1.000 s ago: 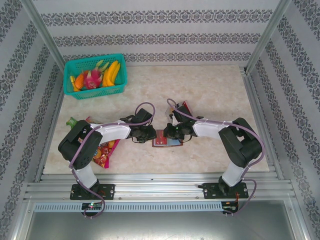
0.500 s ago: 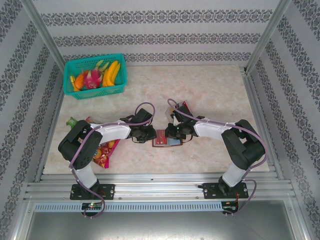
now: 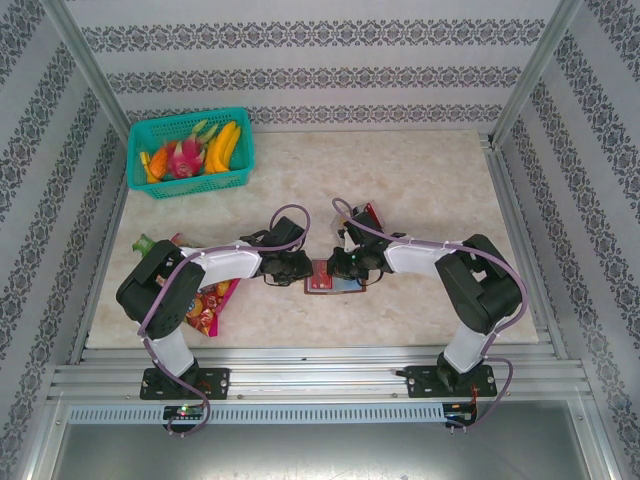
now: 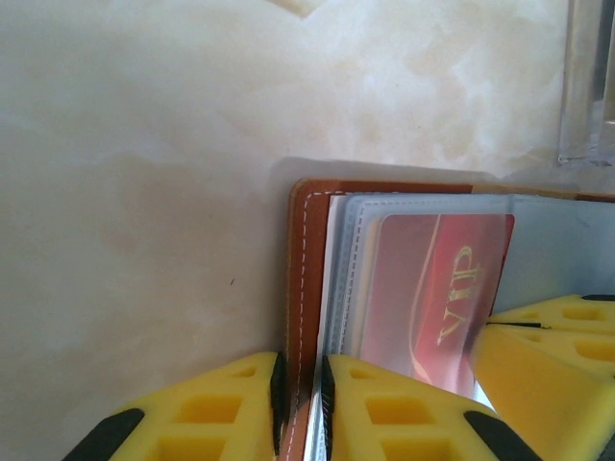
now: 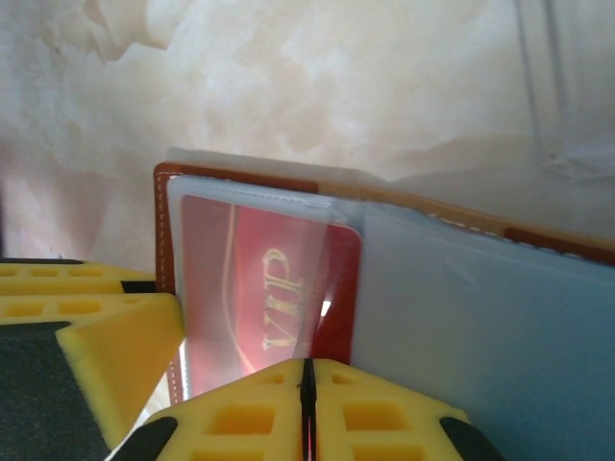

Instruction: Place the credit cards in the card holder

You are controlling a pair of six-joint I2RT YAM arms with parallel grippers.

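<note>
Brown stitched-leather card holder [image 3: 331,279] lies open on the pale marble tabletop [image 3: 430,190], its left cover edge pinched by the left gripper [image 4: 300,384], while the right gripper [image 5: 307,384] nips the red plastic VIP card [image 5: 255,288] (partly under the holder's clear sleeve [image 5: 480,317]).

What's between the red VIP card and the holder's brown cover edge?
The stacked edges of the grey-clear sleeves lie between the red VIP card and the card holder's stitched brown cover, clearest in the left wrist view.
</note>
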